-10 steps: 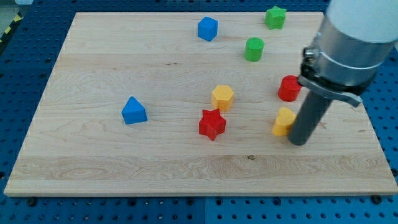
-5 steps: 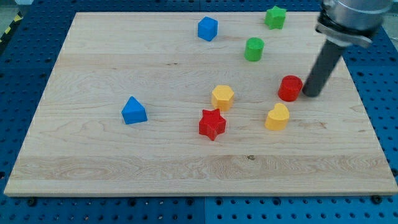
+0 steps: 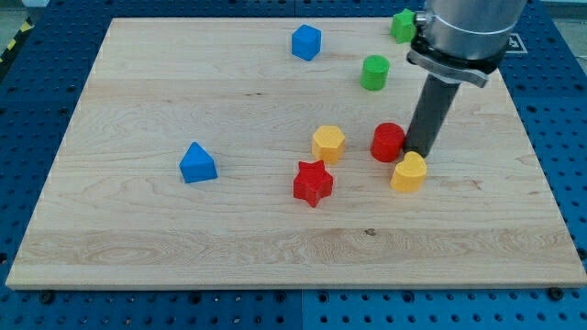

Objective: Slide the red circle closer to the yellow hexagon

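Note:
The red circle (image 3: 388,142) sits right of centre on the wooden board (image 3: 183,92). The yellow hexagon (image 3: 328,144) lies a short gap to its left. My tip (image 3: 420,150) touches the red circle's right side, just above a second yellow block (image 3: 409,171).
A red star (image 3: 313,183) lies below the yellow hexagon. A blue triangular block (image 3: 197,163) is at the left. A blue block (image 3: 306,42), a green cylinder (image 3: 374,72) and a green block (image 3: 402,25) partly behind the arm are near the view's top.
My tip went from the yellow block up to the red circle's right side, then pushed it left. The red circle is now closer to the yellow hexagon.

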Controlling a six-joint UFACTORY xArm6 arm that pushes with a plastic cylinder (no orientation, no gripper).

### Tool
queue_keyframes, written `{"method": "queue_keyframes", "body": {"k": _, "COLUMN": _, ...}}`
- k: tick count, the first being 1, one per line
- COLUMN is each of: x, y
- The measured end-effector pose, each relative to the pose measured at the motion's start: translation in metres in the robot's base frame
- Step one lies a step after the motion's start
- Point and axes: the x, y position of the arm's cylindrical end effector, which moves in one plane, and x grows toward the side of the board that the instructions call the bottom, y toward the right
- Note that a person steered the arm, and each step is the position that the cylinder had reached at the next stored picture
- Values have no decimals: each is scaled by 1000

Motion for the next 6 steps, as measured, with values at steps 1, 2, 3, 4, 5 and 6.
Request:
{"method": "queue_keyframes", "body": {"k": 1, "x": 4, "y": -13}}
{"method": "queue_keyframes", "body": {"k": 2, "x": -5, "y": -13}}
{"method": "queue_keyframes", "body": {"k": 3, "x": -40, "y": -26}}
{"method": "queue_keyframes", "body": {"k": 4, "x": -38, "y": -37}}
{"method": "queue_keyframes", "body": {"k": 5, "x": -24, "y": -44}}
{"method": "queue_keyframes", "body": {"k": 6, "x": -21, "y": -44}}
